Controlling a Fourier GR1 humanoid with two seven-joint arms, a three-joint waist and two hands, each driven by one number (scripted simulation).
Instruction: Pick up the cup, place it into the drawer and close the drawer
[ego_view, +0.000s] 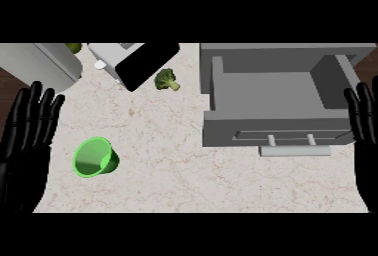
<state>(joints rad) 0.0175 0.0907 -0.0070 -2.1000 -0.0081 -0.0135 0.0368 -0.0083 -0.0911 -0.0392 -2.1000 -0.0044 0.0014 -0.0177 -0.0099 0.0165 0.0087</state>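
A green cup (95, 157) lies on the speckled counter (177, 170) at the lower left, tipped so its open mouth shows. A grey drawer (273, 102) stands pulled open at the upper right, its inside bare and its pale handle (294, 145) facing the front. My left hand (28, 125) rests open at the left edge, fingers up, just left of the cup and apart from it. My right hand (365, 117) rests open at the right edge, beside the drawer's right wall.
A broccoli floret (166, 79) lies on the counter between the drawer and a grey appliance with a black panel (144, 62). A grey rounded object (40, 62) sits in the far left corner. The counter runs on past the bottom of the view.
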